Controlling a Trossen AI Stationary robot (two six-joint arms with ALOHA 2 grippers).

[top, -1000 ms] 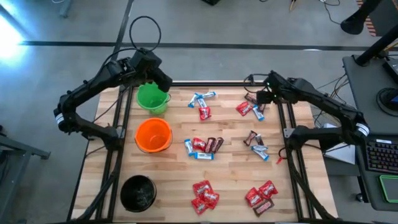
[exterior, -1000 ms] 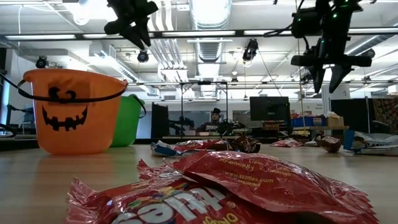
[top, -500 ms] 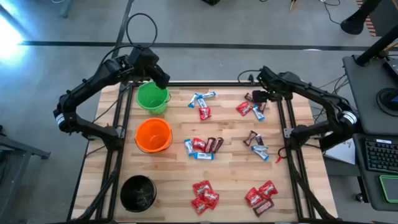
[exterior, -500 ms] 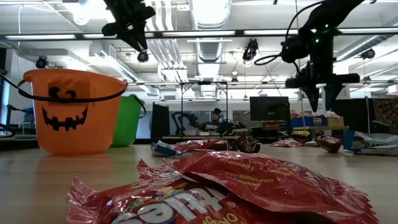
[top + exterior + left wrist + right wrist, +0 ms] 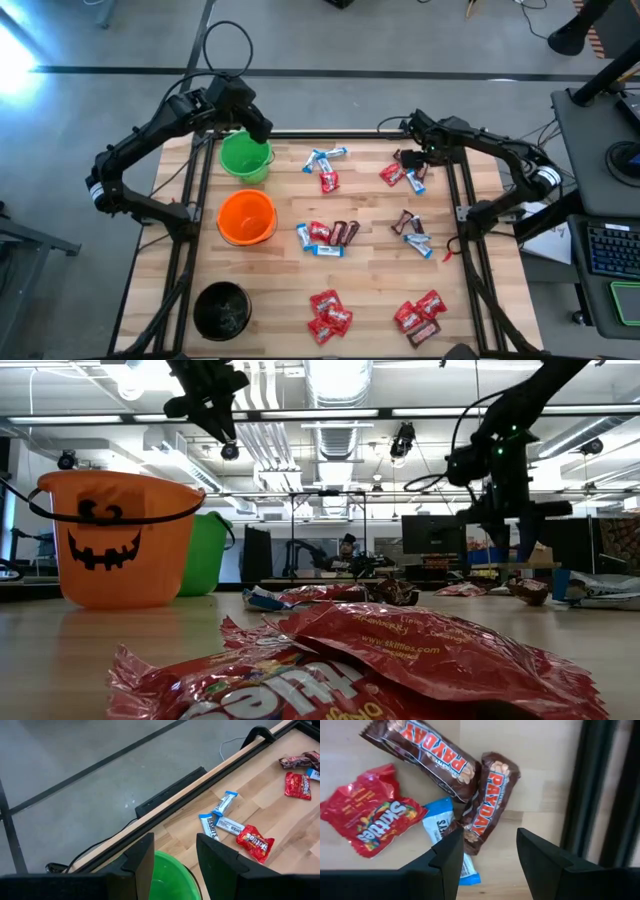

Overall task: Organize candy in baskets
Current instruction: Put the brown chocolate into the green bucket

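Three baskets stand along the table's left side: green farthest, orange in the middle, black nearest. Candy lies in loose clusters across the table. My left gripper hangs open and empty above the green basket's far rim. My right gripper hangs open, pointing down, above the far-right cluster. In the right wrist view its fingers stand over two brown bars, a red pack and a blue-and-white bar, touching none.
More candy lies at the far middle, the centre, the right middle and near the front edge. The dark frame rail runs close beside my right gripper at the table's right edge.
My right gripper has come down toward the far-right candy cluster and tipped to point more steeply downward, its fingers staying open. My left gripper has kept still above the green basket.
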